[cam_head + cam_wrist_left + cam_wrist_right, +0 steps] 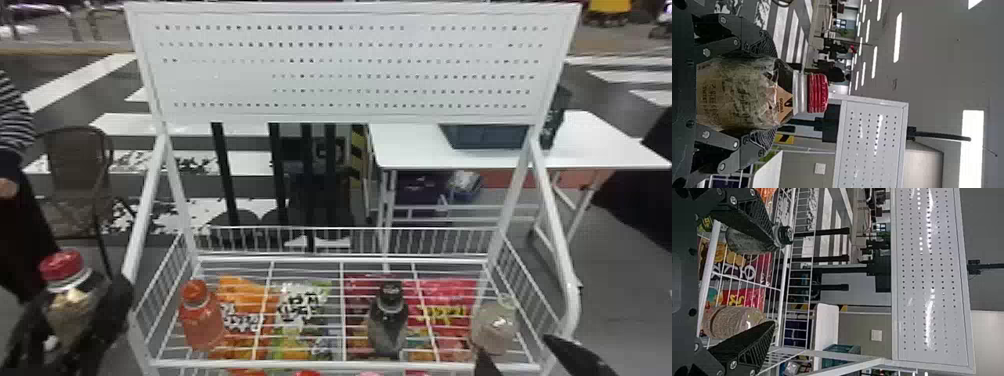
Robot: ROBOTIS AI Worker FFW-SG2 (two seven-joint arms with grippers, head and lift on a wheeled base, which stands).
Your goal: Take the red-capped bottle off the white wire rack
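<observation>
Bottle with the red cap [62, 266] is off the rack [230, 364], roughly upright outside its left edge, your left gripper [75, 315] closed round the bottle. Your right gripper [515, 346], jaws spread apart, is near the rack's front right corner.

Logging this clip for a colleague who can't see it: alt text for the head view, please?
The robot's left pincer holds the red-capped bottle beside the left end of a white wire rack. Three other bottles stand on the rack above colourful bags, the open right pincer by the rightmost one.
</observation>
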